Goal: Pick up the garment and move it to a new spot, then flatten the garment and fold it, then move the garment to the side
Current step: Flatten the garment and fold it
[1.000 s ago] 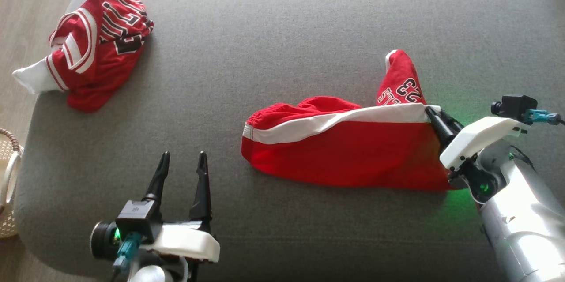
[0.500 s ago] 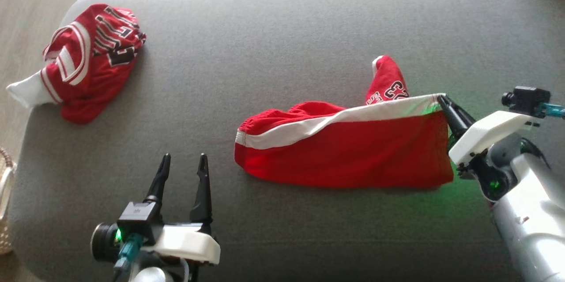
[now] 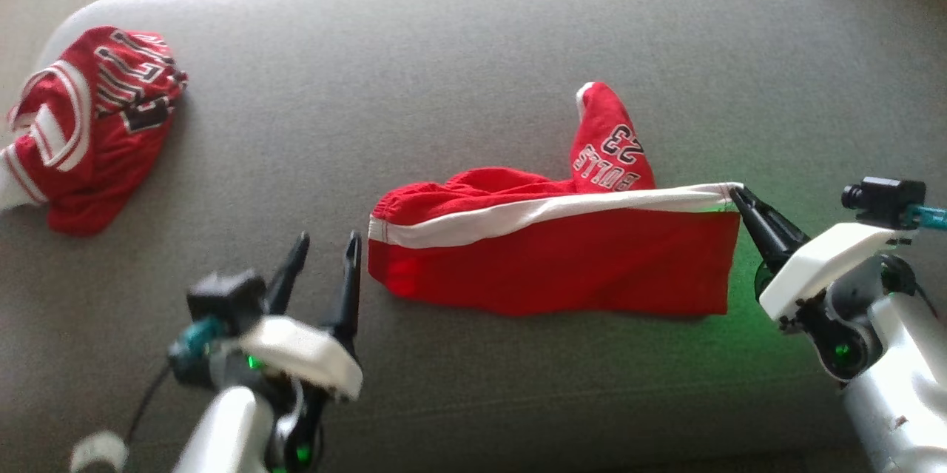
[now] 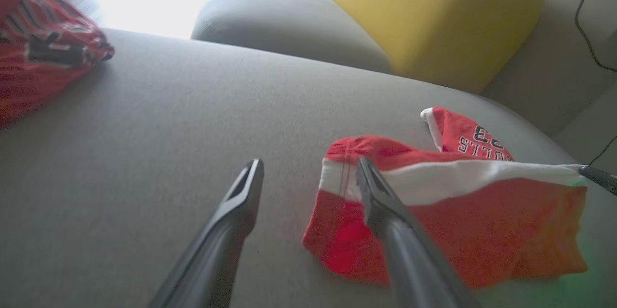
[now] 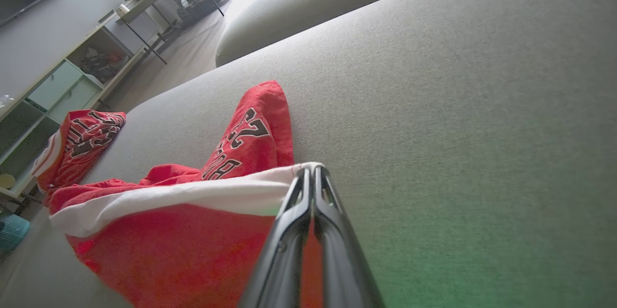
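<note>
Shorts [image 3: 547,266]: red, print "BULLS 23" | right pincer [image 3: 736,194]: clamped on white-banded corner | left pincer [image 3: 328,237]: wide

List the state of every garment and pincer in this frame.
red shorts, lying partly spread, one leg bunched up, white-banded corner pinched.
red jersey, crumpled, untouched, far to the left.
left pincer, open, holding nothing, near the shorts' left end.
right pincer, shut on the shorts' white-banded corner.
</note>
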Motion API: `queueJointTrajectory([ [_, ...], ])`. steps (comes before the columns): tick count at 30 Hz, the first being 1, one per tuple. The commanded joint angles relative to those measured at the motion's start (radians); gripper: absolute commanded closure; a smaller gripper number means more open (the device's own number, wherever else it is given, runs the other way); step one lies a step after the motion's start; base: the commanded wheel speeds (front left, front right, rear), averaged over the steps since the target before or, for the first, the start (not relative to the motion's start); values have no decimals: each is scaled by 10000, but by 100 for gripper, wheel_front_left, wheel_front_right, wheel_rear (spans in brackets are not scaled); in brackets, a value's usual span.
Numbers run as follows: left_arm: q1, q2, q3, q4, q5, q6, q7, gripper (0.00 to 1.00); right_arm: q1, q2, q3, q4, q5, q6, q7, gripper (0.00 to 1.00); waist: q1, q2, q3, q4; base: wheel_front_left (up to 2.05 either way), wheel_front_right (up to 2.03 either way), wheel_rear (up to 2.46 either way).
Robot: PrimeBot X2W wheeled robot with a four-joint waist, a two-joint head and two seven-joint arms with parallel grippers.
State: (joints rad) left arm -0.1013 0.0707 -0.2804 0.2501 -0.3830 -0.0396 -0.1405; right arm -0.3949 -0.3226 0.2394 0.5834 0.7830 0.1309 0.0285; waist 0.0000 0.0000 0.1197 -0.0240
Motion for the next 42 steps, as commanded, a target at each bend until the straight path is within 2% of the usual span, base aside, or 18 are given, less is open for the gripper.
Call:
queueJointTrajectory([
  [1,-683,217,261,-163,21,-85,32,0,79,-169,-13,-389,-159,-2,68,100,0,0,65,-103,0,0,0],
  [11,-1854,822,-308,1181,-108,-647,1240,0,572,112,-662,-1071,-959,-2,637,100,0,0,286,-466,0,0,0],
  [20,-1938,1324,-710,868,-616,-833,2117,0,801,376,-1172,-1568,-1455,-2,1020,100,0,0,425,-532,0,0,0],
  [35,-2239,1675,-1479,609,-1523,-904,2550,1,848,648,-1458,-1994,-1775,-2,1354,100,0,0,707,-688,0,0,0],
  [38,-2339,1767,-1714,608,-1787,-907,2509,60,820,662,-1505,-2055,-1812,-2,1379,100,0,0,727,-749,0,0,0],
  [39,-2358,1788,-1793,593,-1884,-908,2475,100,817,660,-1517,-2064,-1820,-2,1376,100,0,0,716,-756,0,0,0],
  [42,-2378,1879,-2011,541,-2209,-908,2433,100,828,654,-1562,-2107,-1826,-2,1364,100,0,0,625,-755,0,0,0],
])
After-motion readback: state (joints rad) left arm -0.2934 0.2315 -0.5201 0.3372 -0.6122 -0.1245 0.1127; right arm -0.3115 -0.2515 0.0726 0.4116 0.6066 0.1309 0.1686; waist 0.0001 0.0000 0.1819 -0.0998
